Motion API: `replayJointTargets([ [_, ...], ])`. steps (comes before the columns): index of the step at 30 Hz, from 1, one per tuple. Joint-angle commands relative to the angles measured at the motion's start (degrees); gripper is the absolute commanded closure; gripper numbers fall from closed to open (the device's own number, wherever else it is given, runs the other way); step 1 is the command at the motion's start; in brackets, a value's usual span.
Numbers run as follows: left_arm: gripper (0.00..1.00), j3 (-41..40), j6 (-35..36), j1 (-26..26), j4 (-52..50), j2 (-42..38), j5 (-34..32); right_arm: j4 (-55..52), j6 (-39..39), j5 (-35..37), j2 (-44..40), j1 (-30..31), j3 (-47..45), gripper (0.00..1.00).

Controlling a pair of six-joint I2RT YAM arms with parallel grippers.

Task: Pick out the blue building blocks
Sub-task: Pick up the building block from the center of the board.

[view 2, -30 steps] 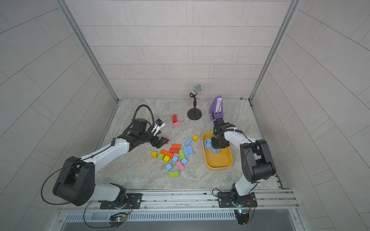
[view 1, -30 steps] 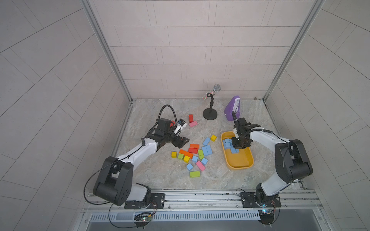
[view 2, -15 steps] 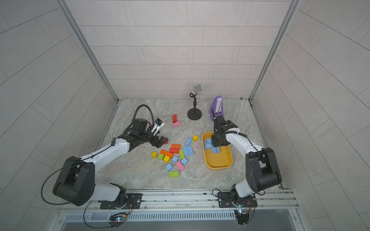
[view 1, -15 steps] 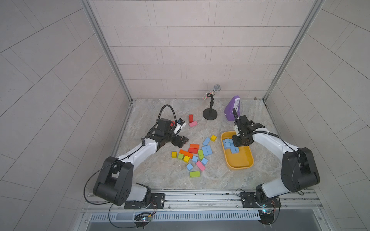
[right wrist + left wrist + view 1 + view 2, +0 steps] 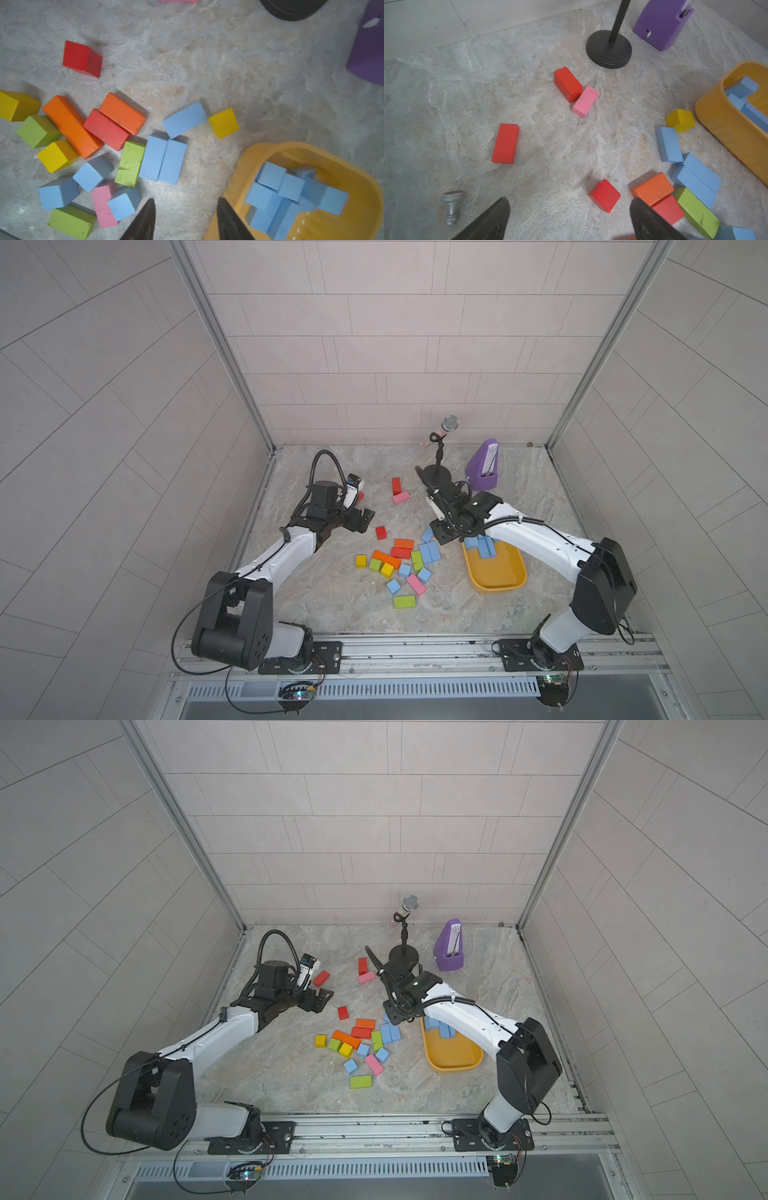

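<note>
Several blue building blocks (image 5: 430,551) lie in the mixed pile at the table's middle; the right wrist view shows two long ones side by side (image 5: 163,160) and a cube (image 5: 123,203) nearest the fingers. More blue blocks (image 5: 270,175) are heaped at the far end of the yellow tray (image 5: 498,576). My right gripper (image 5: 186,202) hovers open and empty over bare table between the pile and the tray's rim (image 5: 291,145). My left gripper (image 5: 570,202) stands wide open and empty left of the pile, a red cube (image 5: 604,195) just ahead of it.
Red, orange, yellow, green and pink blocks (image 5: 390,560) mix with the blue ones. A microphone stand (image 5: 436,475) and a purple metronome (image 5: 484,466) stand at the back. A red and a pink brick (image 5: 399,491) lie apart. A silver chess pawn (image 5: 452,207) lies beside the left gripper.
My right gripper has opened and swung left from over the tray to the gap beside the pile. The left arm has drawn back to the left, its jaws a little wider.
</note>
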Motion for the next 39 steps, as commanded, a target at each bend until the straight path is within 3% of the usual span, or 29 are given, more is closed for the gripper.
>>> replayJointTargets([
  [1,0.04,-1.0,-2.9,2.7,2.4,-1.6,-0.1,-2.4,-1.4,0.5,4.1,4.0,3.5,0.50],
  [8,0.04,-0.8,-5.0,6.7,2.6,-1.5,2.5,-1.1,-9.2,1.3,10.3,12.6,6.1,0.48],
  [25,0.05,-1.0,-4.6,6.8,2.7,-1.5,3.6,-0.3,-11.7,-5.6,19.3,13.8,8.5,0.48],
  [32,0.05,-1.4,-4.2,6.7,3.4,-1.3,4.9,-1.2,-12.1,-6.0,22.0,13.8,9.3,0.60],
  [39,0.06,-3.8,-4.2,6.5,8.5,-0.3,9.8,-1.8,-12.4,-5.1,20.7,13.5,9.9,0.81],
])
